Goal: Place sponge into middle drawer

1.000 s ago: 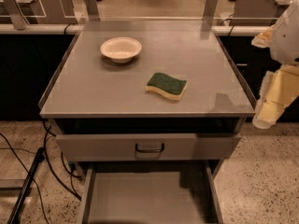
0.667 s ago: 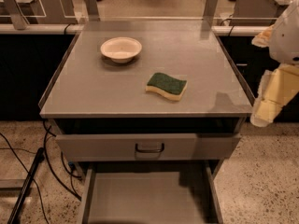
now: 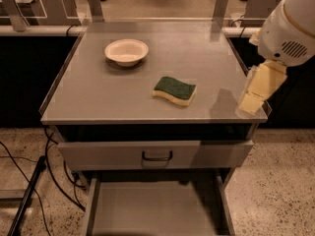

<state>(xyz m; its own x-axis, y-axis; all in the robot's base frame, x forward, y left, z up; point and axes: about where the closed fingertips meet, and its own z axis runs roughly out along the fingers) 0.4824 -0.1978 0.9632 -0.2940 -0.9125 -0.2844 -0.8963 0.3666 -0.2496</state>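
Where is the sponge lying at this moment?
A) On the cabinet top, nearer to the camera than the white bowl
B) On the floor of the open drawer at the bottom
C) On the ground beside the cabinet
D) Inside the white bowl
A: the sponge lies green face up on the cabinet top, nearer to the camera than the white bowl. It is not in the open middle drawer. The gripper hangs at the top's right edge, apart from the sponge.

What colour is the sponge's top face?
Sponge: dark green top, pale yellow foam, camera view. Gripper hangs by the right edge of the cabinet top.
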